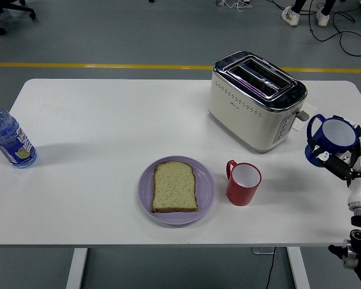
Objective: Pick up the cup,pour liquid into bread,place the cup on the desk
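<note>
blue cup (332, 139) in right hand (343, 164), seemingly

Bread slice (175, 186) on plate (205, 201) at table's (108, 120) front, mug (243, 183) right of it, toaster (256, 99) behind, water bottle (9, 137) far left

A toaster (257, 99), red mug (244, 183) and water bottle (9, 138) stand well apart.

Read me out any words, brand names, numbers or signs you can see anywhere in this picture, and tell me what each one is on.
No text can be read.
Water bottle: colourful label, print too small and blurred.
Toaster: a small dark mark on its cream side, too small to read.
Blue cup in the right hand, red cup, purple plate: no print visible.
</note>
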Controlling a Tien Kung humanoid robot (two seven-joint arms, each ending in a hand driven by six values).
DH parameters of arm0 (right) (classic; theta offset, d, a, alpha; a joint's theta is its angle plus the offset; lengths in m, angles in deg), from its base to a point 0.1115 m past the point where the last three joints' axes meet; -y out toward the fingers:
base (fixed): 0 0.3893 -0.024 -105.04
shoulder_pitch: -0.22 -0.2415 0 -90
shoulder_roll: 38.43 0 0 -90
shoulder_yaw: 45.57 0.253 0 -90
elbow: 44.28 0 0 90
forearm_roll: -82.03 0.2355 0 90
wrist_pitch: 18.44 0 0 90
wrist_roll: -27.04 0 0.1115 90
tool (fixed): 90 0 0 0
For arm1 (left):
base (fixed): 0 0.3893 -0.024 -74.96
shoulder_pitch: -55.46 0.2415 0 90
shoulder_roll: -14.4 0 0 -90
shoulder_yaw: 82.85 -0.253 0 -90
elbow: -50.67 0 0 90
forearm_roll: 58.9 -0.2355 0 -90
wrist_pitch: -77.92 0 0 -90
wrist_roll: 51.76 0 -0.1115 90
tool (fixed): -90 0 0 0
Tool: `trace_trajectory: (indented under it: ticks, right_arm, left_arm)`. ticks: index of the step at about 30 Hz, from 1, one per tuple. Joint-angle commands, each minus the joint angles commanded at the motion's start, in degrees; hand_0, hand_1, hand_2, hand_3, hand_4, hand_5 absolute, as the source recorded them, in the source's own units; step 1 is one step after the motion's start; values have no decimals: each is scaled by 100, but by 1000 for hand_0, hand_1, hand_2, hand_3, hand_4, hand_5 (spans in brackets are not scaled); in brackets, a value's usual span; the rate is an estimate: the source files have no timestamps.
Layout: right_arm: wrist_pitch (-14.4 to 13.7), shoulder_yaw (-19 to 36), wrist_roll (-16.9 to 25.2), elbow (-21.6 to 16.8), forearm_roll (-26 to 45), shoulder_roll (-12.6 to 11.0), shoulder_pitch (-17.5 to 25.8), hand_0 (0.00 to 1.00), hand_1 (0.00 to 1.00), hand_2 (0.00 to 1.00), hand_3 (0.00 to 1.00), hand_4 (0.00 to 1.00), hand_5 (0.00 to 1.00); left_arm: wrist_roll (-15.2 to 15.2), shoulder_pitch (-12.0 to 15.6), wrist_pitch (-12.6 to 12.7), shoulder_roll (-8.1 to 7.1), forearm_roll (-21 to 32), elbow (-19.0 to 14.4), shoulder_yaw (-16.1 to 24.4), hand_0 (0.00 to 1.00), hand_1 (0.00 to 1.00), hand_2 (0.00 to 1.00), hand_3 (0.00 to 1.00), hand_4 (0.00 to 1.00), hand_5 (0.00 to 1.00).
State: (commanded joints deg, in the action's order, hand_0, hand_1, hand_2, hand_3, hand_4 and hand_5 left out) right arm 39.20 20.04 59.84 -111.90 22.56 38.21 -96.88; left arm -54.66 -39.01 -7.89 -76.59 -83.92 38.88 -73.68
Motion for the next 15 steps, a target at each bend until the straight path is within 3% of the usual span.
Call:
trace_trajectory:
  ticks: [15]
  right_arm:
    - [77,-462,388,803,160,239,-208,430,386,546,561,645,2]
  left_arm:
    - [2,-25,0,-4,-9,-5,12,640,649,661,561,328,839]
